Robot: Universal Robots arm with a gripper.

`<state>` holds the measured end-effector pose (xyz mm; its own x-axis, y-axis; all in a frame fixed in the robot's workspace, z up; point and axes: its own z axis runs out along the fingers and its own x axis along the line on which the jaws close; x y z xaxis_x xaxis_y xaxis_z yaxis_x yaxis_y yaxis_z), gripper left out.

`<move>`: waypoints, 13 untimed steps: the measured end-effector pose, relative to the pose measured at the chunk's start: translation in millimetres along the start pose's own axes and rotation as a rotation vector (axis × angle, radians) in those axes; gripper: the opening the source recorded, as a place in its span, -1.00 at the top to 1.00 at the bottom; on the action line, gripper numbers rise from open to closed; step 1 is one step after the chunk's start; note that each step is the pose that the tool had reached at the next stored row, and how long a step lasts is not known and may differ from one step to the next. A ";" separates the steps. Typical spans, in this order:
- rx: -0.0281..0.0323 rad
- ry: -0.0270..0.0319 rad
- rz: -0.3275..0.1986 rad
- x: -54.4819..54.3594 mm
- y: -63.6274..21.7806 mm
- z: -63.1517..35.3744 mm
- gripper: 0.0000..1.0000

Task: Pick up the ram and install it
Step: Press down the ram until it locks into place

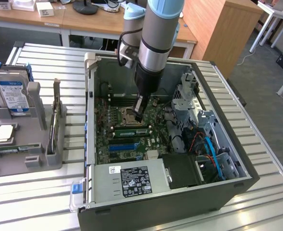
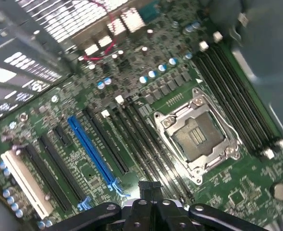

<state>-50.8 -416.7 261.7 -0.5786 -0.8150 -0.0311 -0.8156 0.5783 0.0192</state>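
1. The gripper (image 1: 139, 114) hangs inside the open computer case (image 1: 237, 159), low over the motherboard (image 1: 155, 134), its fingers pressed together and nothing visibly pinched between them.
2. A green ram (image 1: 130, 131) stick lies seated in a slot just beside the fingertips, likely why the arm hovers there.
3. The wrist view reveals the bare processor socket (image 2: 199, 137), the memory slots and a blue expansion slot (image 2: 94, 155).
4. The exterior view alone takes in the grey parts holder (image 1: 30, 144) with the hard drive (image 1: 12, 95).

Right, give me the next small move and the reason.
Probably lift straight up: the gripper is shut, low over the motherboard beside the processor socket, while what looks like the ram lies in the grey tray.
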 end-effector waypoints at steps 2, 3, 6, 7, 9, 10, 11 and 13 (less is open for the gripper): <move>0.0012 -0.0005 0.035 0.0 0.0 0.1 0.79; 0.0017 -0.0008 0.053 0.1 0.0 0.1 0.79; 0.0034 -0.0020 0.107 0.0 0.0 0.4 0.79; 0.0040 -0.0023 0.126 0.0 0.0 0.4 0.79; 0.0051 -0.0030 0.162 0.0 0.0 0.5 0.79; 0.0057 -0.0034 0.180 0.0 0.0 0.6 0.79; 0.0062 -0.0038 0.197 0.0 0.0 0.6 0.79; 0.0073 -0.0044 0.232 0.0 0.0 0.8 0.79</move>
<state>-50.8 -416.7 260.9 -0.7506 -0.6600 -0.0311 -0.6607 0.7504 0.0191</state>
